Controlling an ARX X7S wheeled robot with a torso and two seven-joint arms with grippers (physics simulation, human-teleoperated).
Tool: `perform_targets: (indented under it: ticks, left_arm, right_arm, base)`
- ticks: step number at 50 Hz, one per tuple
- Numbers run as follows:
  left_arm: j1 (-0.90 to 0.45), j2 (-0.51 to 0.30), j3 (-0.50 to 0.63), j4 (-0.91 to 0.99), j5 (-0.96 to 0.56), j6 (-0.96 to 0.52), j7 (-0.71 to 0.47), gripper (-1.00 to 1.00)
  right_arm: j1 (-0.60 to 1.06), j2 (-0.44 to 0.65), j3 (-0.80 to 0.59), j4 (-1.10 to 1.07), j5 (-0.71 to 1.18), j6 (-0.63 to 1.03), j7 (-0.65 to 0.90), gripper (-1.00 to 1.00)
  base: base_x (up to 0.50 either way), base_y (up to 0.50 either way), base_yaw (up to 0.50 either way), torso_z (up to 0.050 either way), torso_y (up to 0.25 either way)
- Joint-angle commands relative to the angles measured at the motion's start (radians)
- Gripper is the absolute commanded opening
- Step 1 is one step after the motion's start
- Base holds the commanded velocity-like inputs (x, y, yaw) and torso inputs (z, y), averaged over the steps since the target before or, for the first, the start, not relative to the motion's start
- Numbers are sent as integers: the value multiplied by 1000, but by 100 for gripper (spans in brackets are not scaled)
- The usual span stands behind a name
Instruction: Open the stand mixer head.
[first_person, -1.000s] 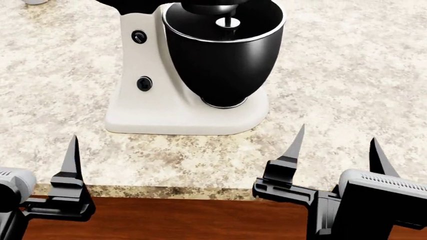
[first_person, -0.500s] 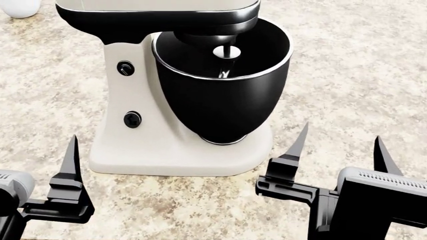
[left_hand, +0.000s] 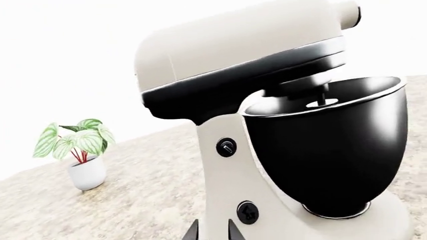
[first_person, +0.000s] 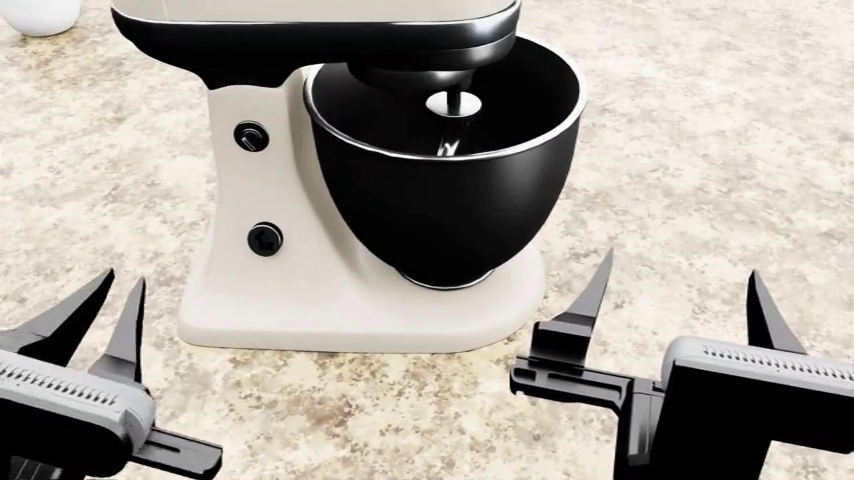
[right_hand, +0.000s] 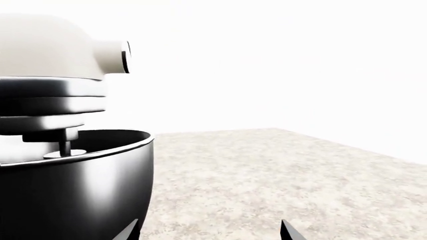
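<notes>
The stand mixer head (first_person: 314, 30) lies level over the glossy black mixing bowl (first_person: 447, 190), down on the cream column (first_person: 267, 185) with two black knobs. Only its black underside and a strip of cream shell show at the head view's top edge. The left wrist view shows its cream shell (left_hand: 233, 47) in full; the right wrist view shows its front end (right_hand: 47, 47). My left gripper (first_person: 120, 285) is open and empty, low at the front left of the mixer base, with its tips (left_hand: 212, 229) narrowly apart. My right gripper (first_person: 683, 265) is wide open and empty at the front right (right_hand: 209, 231).
The mixer stands on a speckled granite counter (first_person: 707, 170). A small potted plant (left_hand: 81, 152) in a white pot (first_person: 38, 12) stands behind the mixer to its left. The beater shaft (first_person: 451, 105) hangs inside the bowl.
The head view first moved in closer, so the mixer head came into sight. Since then my left gripper has turned and shifted right, and both its fingers show. The right gripper holds still.
</notes>
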Motion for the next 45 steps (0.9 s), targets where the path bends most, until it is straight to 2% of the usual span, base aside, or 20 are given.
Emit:
perform_targets:
  ticks: [1, 3, 4, 7, 8, 10, 16, 27, 36, 45]
  left_arm:
    - [-74, -79, 155, -85, 96, 24, 90, -100]
    - [-119, -119, 244, -100, 148, 0, 108, -100]
    - [-124, -112, 236, -114, 141, 2, 110, -100]
    - [-158, -133, 294, -128, 164, -17, 134, -100]
    - [-187, -149, 344, -132, 199, -24, 139, -100]
    - [-209, -150, 355, -139, 199, -19, 155, -100]
    - [-216, -113, 301, -161, 153, 16, 164, -100]
    - [-258, -41, 200, -333, 89, 145, 169, -100]
    - [-304, -11, 198, -478, 86, 224, 183, -100]
    - [-329, 0, 255, -580, 118, 274, 198, -100]
  right_arm:
    - [10, -12, 14, -6, -16, 6, -10, 100]
    - [12, -12, 7, 6, -20, 1, -11, 100]
    - [14, -14, 6, 11, -18, -4, -12, 100]
    - [14, -12, 8, 14, -17, -9, -11, 100]
    - [9, -10, 8, 11, -17, -8, -10, 100]
    - [3, -6, 6, 8, -17, -8, -11, 100]
    - [-3, -1, 6, 12, -15, -12, -9, 100]
    - [-5, 4, -3, 27, -15, -19, -7, 100]
    - [-3, 5, -13, 51, -17, -34, -6, 100]
    - [-4, 7, -18, 66, -17, -45, -3, 100]
  base:
    - [0, 0, 0, 0, 0]
    - [0, 0, 0, 0, 0]
    - [0, 0, 0, 0, 0]
    - [0, 0, 0, 0, 0]
    - [0, 0, 0, 0, 0]
    - [0, 0, 0, 0, 0]
    - [0, 0, 0, 0, 0]
    - [0, 0, 0, 0, 0]
    - [0, 0, 0, 0, 0]
    - [0, 0, 0, 0, 0]
